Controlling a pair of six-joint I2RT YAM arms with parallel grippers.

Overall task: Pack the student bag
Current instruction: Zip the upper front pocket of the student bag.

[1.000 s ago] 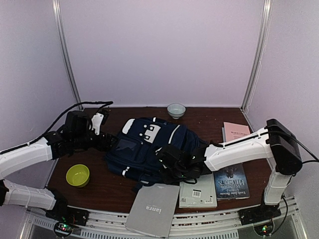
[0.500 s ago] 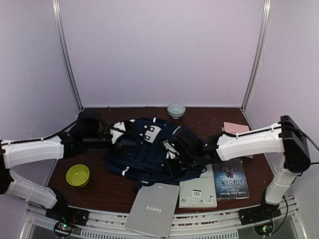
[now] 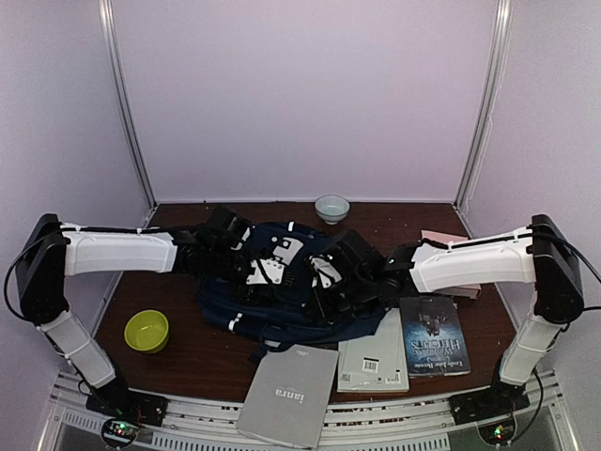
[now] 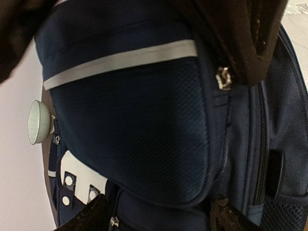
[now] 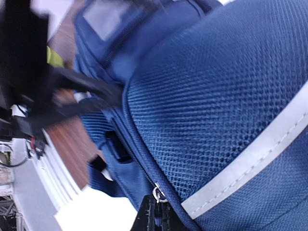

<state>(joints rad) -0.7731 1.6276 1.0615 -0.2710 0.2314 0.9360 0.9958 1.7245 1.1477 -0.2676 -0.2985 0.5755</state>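
The student bag [image 3: 282, 293], navy with thin white stripes, lies flat in the middle of the table. My left gripper [image 3: 267, 274] hovers over its top, open. In the left wrist view its fingertips [image 4: 89, 216] straddle the rounded front pocket [image 4: 139, 134] without touching it. My right gripper [image 3: 322, 287] reaches in from the right, close beside the left one. In the right wrist view it [image 5: 156, 215] is shut on a zip pull [image 5: 159, 194] at the seam of the mesh pocket [image 5: 216, 110].
A green bowl [image 3: 147, 331] sits front left and a white bowl [image 3: 331, 208] at the back. Along the front lie a grey notebook [image 3: 289, 395], a white book [image 3: 374, 362] and a dark book [image 3: 434, 340]. A pink book [image 3: 449, 244] lies behind the right arm.
My left arm swung from the table's left side in over the bag. My right gripper, still shut, moved a little toward the back along the bag.
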